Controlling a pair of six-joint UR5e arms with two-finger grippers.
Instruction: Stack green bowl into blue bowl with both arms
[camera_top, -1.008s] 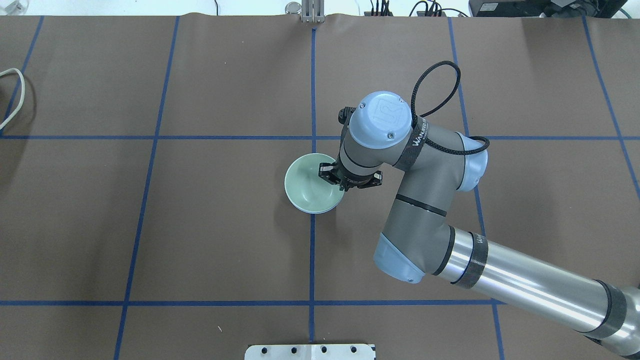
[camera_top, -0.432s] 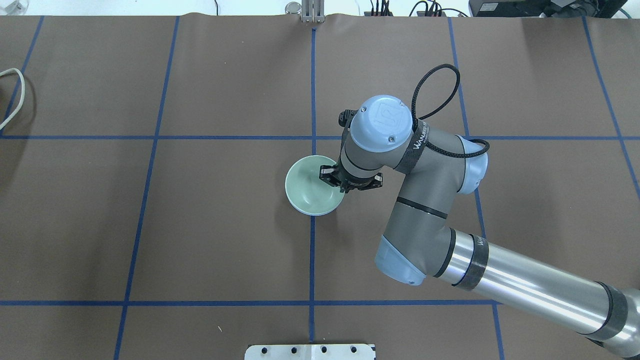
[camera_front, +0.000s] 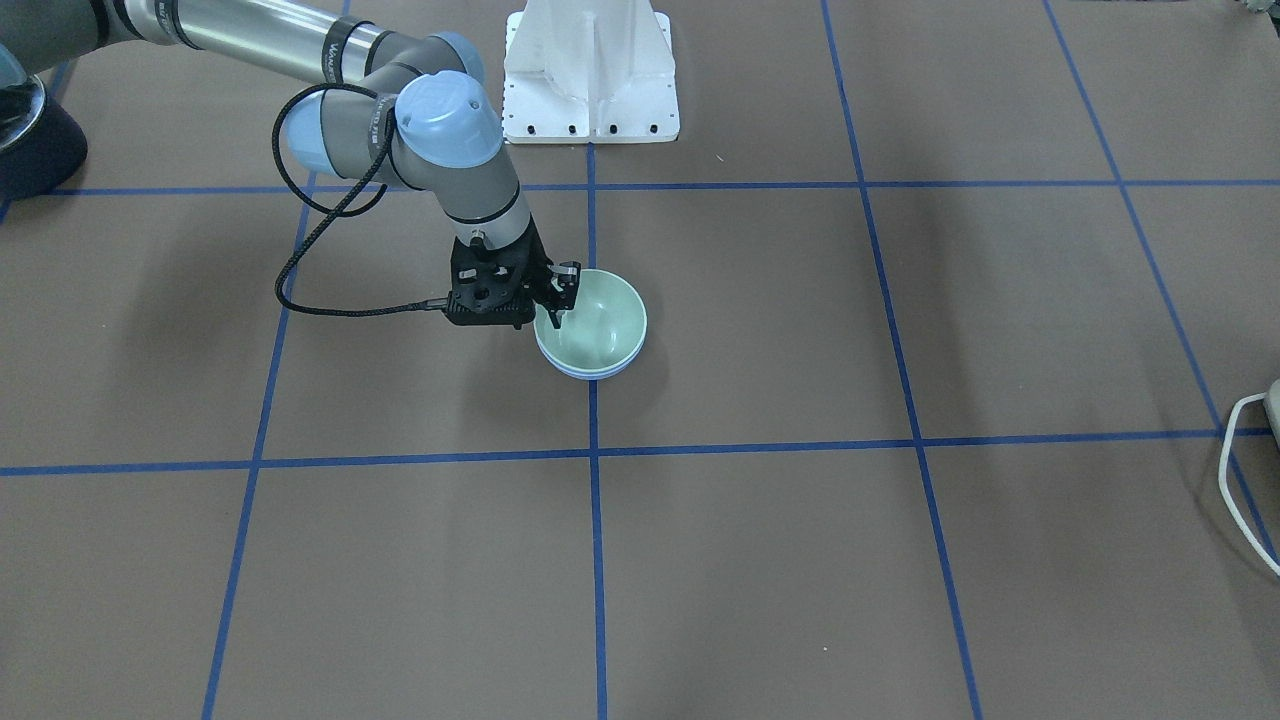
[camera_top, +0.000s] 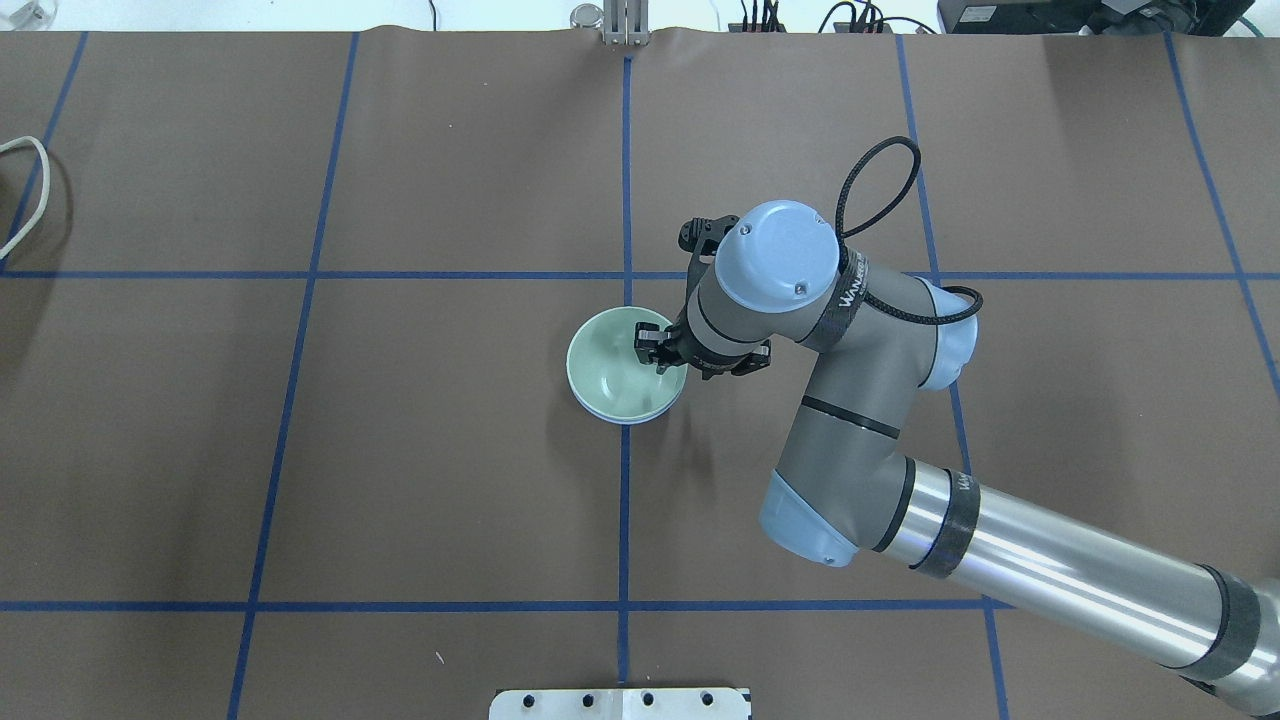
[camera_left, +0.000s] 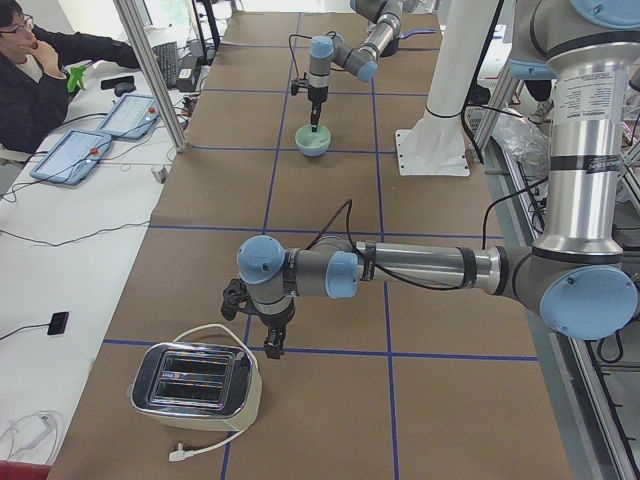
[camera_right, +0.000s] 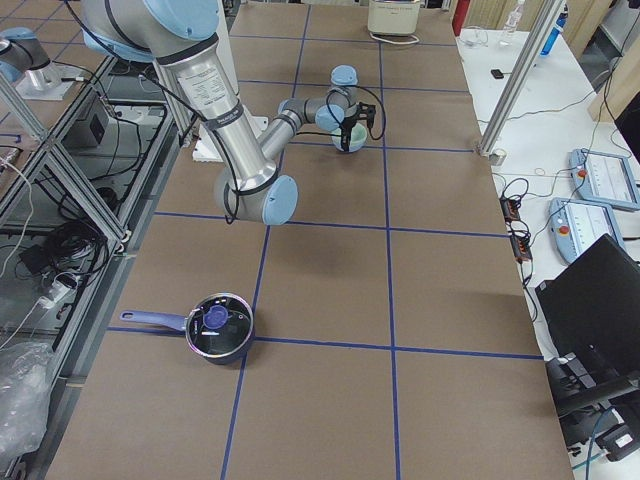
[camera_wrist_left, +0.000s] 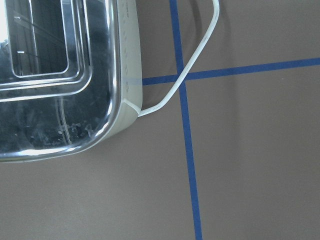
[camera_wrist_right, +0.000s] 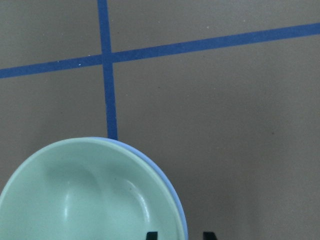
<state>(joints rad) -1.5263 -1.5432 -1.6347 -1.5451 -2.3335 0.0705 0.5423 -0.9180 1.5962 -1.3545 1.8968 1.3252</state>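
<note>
The green bowl (camera_top: 615, 370) sits nested inside the blue bowl (camera_top: 626, 420) at the table's middle, with only a thin blue rim showing under it. My right gripper (camera_top: 660, 352) points down at the bowls' right rim. One finger is inside the green bowl (camera_wrist_right: 85, 200) and one is outside the blue rim (camera_wrist_right: 172, 192). The two fingertips stand apart from the rim on both sides, so the gripper is open. My left gripper (camera_left: 268, 345) hangs well above the table beside a toaster far off to the left, and it is wide open.
A chrome toaster (camera_left: 195, 380) with a white cord (camera_wrist_left: 200, 55) stands at the table's left end. A dark pot with a blue handle (camera_right: 218, 327) stands at the right end. The white base pedestal (camera_front: 592, 70) is at the robot's edge.
My right arm's wrist has swung right and slightly back while the gripper stayed at the bowls' rim. The stacked bowls have stayed in about the same place.
</note>
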